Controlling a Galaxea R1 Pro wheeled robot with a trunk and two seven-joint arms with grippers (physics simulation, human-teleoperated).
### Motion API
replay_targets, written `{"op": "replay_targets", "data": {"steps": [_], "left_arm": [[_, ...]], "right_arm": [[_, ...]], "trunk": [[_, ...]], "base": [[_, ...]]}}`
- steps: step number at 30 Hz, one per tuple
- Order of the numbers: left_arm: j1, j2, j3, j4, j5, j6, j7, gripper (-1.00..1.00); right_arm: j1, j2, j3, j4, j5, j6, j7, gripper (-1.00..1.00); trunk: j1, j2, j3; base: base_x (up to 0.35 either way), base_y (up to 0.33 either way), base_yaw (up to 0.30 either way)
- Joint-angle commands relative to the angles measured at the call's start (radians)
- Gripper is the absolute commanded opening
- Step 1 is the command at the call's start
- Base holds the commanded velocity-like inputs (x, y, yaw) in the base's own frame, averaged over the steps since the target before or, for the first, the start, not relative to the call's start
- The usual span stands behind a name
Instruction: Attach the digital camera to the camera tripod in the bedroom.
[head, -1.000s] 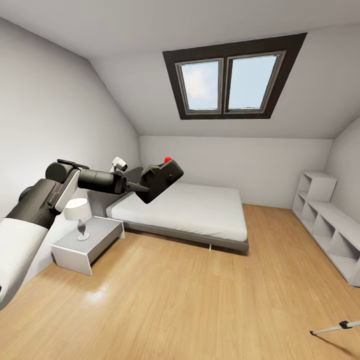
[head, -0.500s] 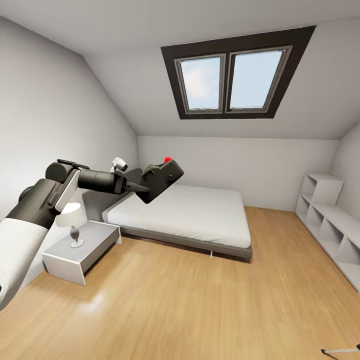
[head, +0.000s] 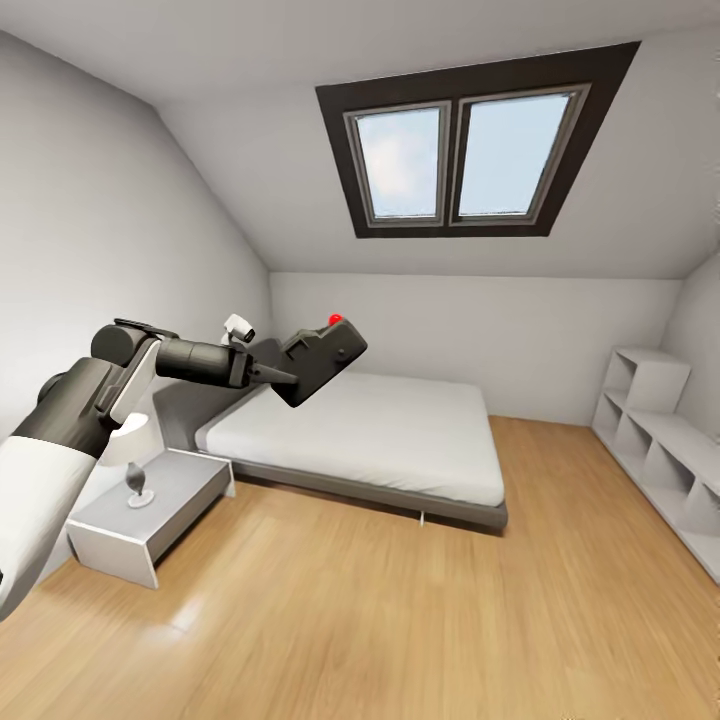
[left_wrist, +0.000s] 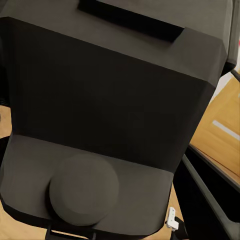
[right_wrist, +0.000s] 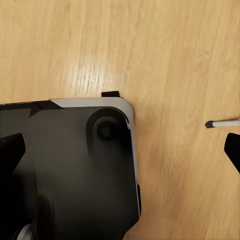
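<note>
The camera (head: 320, 362) hangs in the air at the tip of the left gripper (head: 272, 376), tilted, red button (head: 335, 319) uppermost, out in front of the bed's (head: 370, 430) headboard end. The fingers are clenched on the camera's rear lower corner; in the left wrist view its dark body (left_wrist: 110, 115) sits right against the lens. The left arm (head: 130, 370) reaches in level from the left.

Beyond it lie the bedroom's plank floor (head: 350, 610), a nightstand (head: 145, 515) with a lamp (head: 130, 455) by the wall, a skylight (head: 465, 150) in the sloped ceiling and white shelves (head: 665, 450) at the right.

In the right wrist view, a thin pale rod with a black tip (right_wrist: 222, 122) lies across the floor, likely a tripod leg. The right gripper is released.

The risks, as I judge them: the grip is on one corner only, so a quick turn of the base could twist the camera loose. With the tripod out of the head's sight, the base or arm could knock it.
</note>
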Motion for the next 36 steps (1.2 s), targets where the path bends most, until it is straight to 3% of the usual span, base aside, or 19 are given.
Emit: {"op": "replay_targets", "data": {"steps": [1,36], "left_arm": [[-0.001,0.001,-0.002,0.000,0.004,0.009,-0.003,-1.00],[-0.001,0.001,-0.002,0.004,0.004,0.009,-0.003,-1.00]], "right_arm": [[-0.001,0.000,-0.002,0.005,-0.005,-0.008,0.001,1.00],[-0.001,0.000,-0.002,0.004,-0.005,-0.008,0.001,1.00]], "trunk": [[0.000,-0.001,0.000],[0.000,-0.001,0.000]], "base": [[0.026,0.000,-0.147],[0.002,0.000,-0.273]]}}
